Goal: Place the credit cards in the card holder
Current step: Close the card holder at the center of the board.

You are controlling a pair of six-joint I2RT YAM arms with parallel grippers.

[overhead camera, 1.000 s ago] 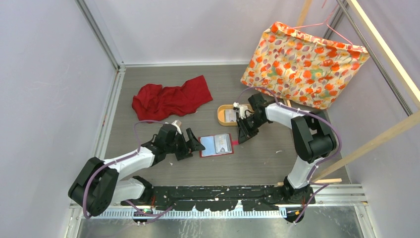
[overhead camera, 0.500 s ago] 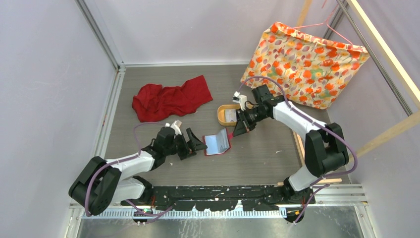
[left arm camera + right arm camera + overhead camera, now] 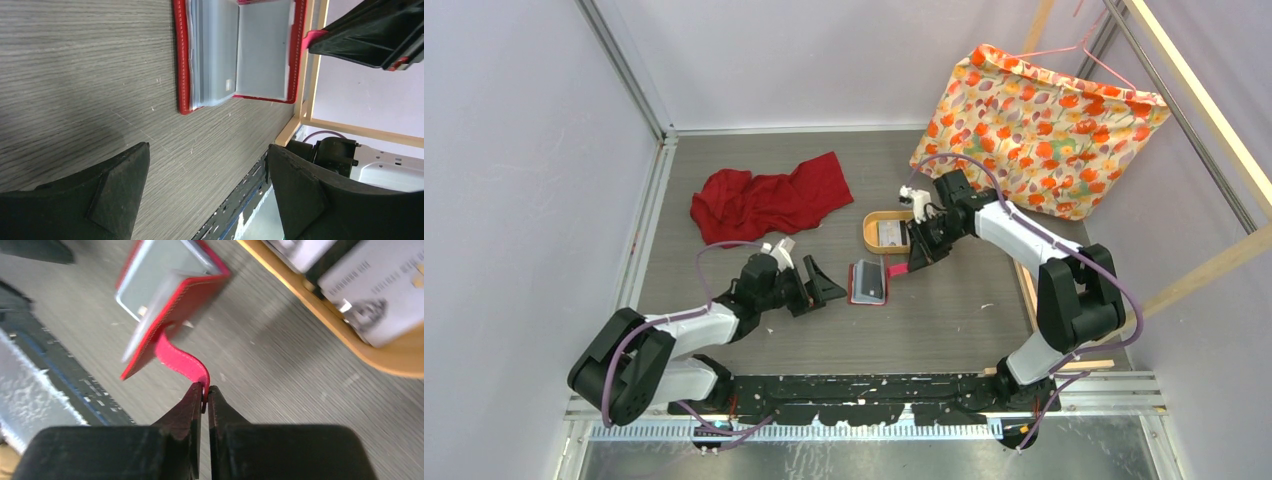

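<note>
Centre of the top view: the card holder lies half folded on the worktop, between the two arms. The right pincer is pressed together on its pink snap tab. The left pincer stands spread just left of the holder, touching nothing. The credit cards lie in the oval wooden tray just above it.

Top of the left wrist view: the card holder has one leaf flat and the other raised, with its clear pockets showing. Both black fingers are apart from it.

Lower middle of the right wrist view: the snap tab curls from the raised cover into the closed tips. That is a thin strap to pull on. I judge the pull should go slow and low to the right, laying the cover flat rather than dragging the whole holder. The left pincer would do well to pin the flat leaf. Only then is a card worth fetching.
</note>
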